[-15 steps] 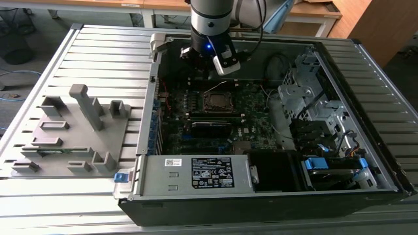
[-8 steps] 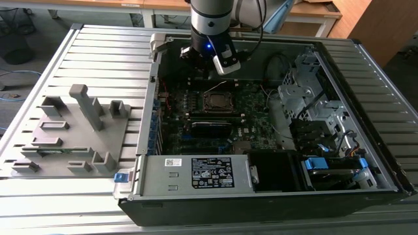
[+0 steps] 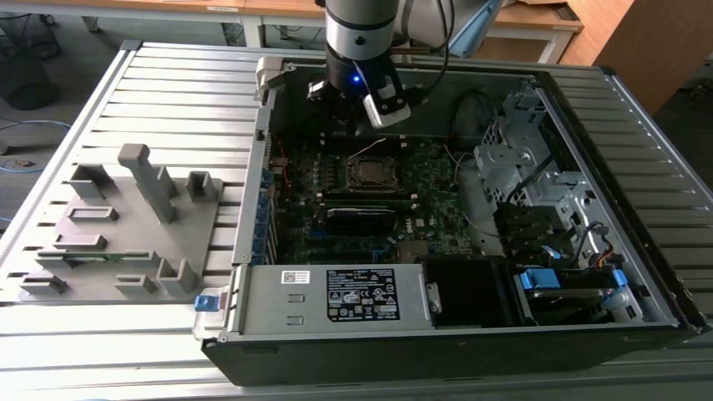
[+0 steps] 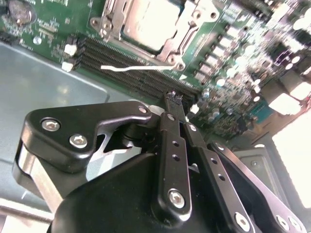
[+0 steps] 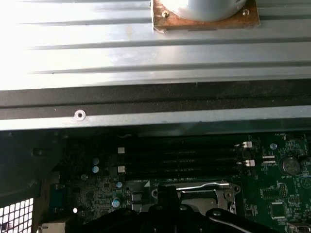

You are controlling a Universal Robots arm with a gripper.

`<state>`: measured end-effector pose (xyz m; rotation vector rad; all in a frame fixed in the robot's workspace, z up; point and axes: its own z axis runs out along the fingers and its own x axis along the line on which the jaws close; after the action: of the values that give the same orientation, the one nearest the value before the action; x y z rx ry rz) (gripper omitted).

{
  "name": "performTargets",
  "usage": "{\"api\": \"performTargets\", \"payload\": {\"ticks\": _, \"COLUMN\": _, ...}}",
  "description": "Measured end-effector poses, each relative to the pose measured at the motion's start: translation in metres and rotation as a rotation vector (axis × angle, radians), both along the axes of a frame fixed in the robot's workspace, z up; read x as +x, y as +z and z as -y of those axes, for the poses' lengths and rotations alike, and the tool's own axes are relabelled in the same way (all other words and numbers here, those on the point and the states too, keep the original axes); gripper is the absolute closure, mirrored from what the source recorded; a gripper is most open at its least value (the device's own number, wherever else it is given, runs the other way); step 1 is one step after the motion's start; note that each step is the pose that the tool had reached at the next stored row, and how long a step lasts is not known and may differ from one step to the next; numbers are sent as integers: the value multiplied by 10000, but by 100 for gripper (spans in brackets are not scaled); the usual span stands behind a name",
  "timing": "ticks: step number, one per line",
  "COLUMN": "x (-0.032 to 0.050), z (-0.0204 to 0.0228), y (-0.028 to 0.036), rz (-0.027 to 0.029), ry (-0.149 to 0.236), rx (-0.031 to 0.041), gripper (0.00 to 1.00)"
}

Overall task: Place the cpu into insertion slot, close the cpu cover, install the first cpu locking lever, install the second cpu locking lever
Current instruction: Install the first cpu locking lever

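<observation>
The dull grey, square metal-faced cpu (image 4: 148, 22) is sitting in the silver-rimmed square insertion slot (image 3: 350, 174) on the green circuit board (image 4: 233, 39). The thin silvery cpu cover (image 4: 112, 22) is lying flat around it. In the exterior view, the black pincer (image 4: 173, 98) is hovering at the slot's twelve o'clock. Its fingers are pressing together and gripping nothing. At six o'clock, a white printed label (image 3: 362, 294) is showing on a grey metal box (image 3: 267, 305).

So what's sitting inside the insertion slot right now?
The cpu, pale metal face up, framed by the cpu cover. Whatever lies under the chip is hidden by it.
</observation>
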<state>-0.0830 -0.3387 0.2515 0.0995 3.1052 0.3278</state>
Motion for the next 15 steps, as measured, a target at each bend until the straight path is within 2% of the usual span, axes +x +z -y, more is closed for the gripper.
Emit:
{"api": "performTargets", "payload": {"ticks": 2, "x": 0, "z": -2, "y": -16, "rz": 2, "ry": 0, "rx": -157, "gripper": 89}}
{"api": "performTargets", "payload": {"ticks": 10, "x": 54, "z": -6, "y": -47, "rz": 0, "ry": 0, "rx": -170, "gripper": 89}}
{"api": "performTargets", "payload": {"ticks": 15, "x": 56, "z": -6, "y": -54, "rz": 0, "ry": -1, "rx": -170, "gripper": 89}}
